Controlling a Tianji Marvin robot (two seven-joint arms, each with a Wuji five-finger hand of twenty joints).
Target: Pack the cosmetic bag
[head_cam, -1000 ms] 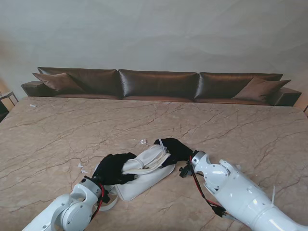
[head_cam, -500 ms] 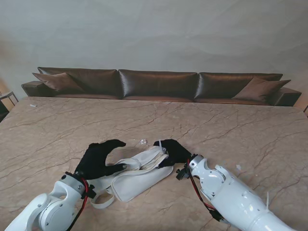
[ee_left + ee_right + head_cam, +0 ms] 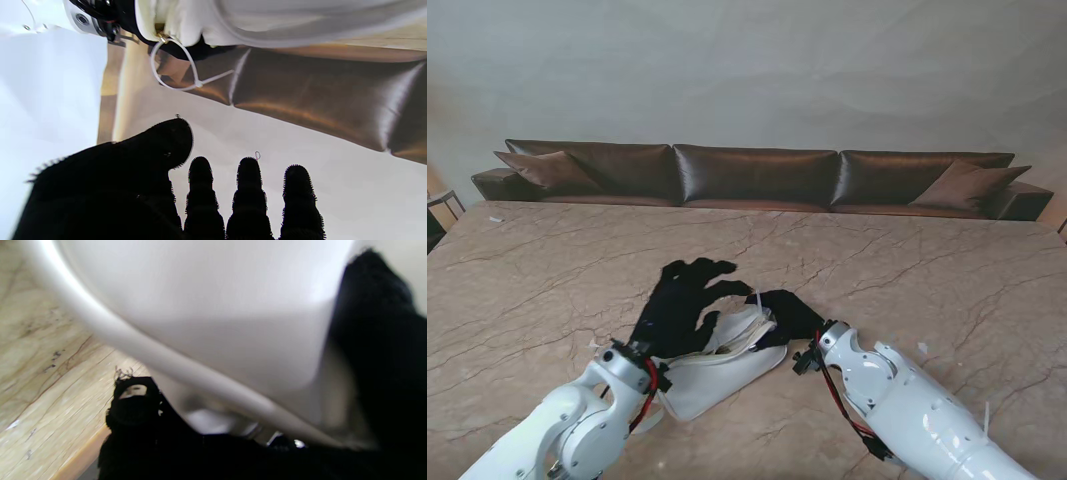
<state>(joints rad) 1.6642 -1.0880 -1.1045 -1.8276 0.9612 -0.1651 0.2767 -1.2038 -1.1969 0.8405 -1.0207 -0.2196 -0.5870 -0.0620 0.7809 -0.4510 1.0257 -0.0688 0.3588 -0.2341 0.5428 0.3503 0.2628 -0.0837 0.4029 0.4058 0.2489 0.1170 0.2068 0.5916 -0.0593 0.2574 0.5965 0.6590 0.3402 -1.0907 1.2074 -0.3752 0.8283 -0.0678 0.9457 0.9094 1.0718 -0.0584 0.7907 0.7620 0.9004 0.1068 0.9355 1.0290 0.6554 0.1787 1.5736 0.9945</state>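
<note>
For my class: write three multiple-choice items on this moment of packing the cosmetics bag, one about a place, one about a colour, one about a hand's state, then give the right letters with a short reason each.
1. Where does the cosmetics bag lie on the marble table?
A. at the far edge by the sofa
B. near me, between the two arms
C. at the table's far left corner

2. What colour is the bag?
A. white
B. red
C. dark brown

3. What is the left hand doing?
A. gripping the bag's strap
C. pressed flat on the table
B. raised with fingers spread, holding nothing

Key: 1 B, the stand view shows the bag between both forearms, close to me. 2 A, its fabric is white in every view. 3 B, the left wrist view shows the fingers apart with nothing in them, while the right hand grips the bag's end.
</note>
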